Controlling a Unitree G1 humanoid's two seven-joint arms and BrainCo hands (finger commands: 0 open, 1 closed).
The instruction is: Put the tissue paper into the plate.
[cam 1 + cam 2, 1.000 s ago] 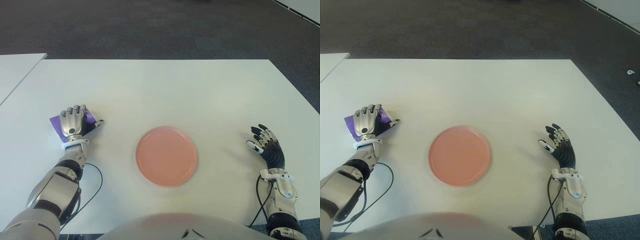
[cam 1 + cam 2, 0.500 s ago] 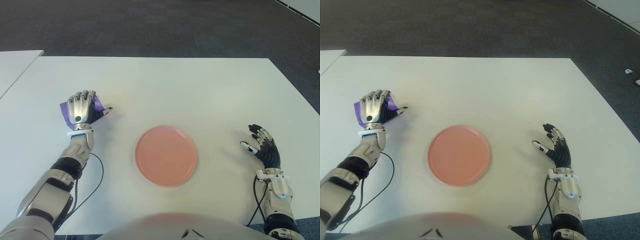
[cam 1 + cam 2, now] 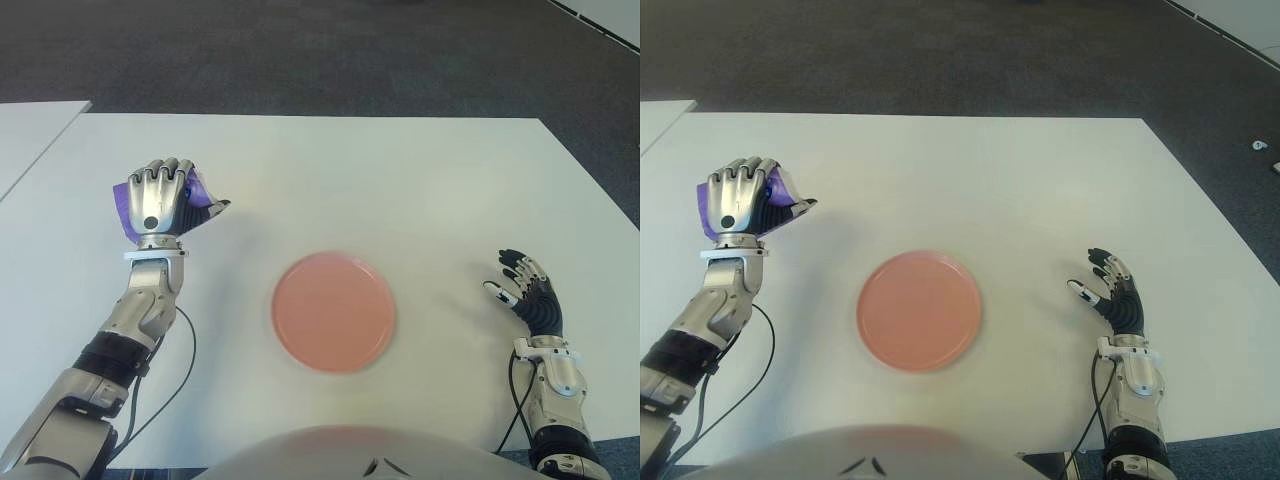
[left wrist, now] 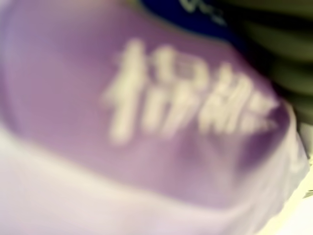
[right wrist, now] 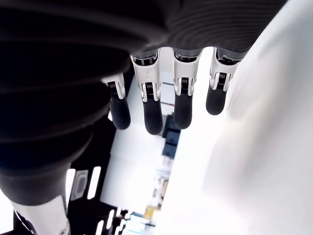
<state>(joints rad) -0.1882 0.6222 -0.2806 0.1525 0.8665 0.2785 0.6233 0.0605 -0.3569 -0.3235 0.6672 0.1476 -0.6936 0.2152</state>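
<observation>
Left hand (image 3: 158, 200) clasps the purple tissue pack (image 3: 200, 188), well left of the empty pink plate (image 3: 333, 311); carry and release remain; right hand (image 3: 527, 293) idles open.

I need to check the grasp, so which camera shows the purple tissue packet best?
Left wrist view: the purple tissue packet fills it, printed lettering visible. Both eye views show only purple edges behind the left hand's curled fingers. Right wrist view misses it.
</observation>
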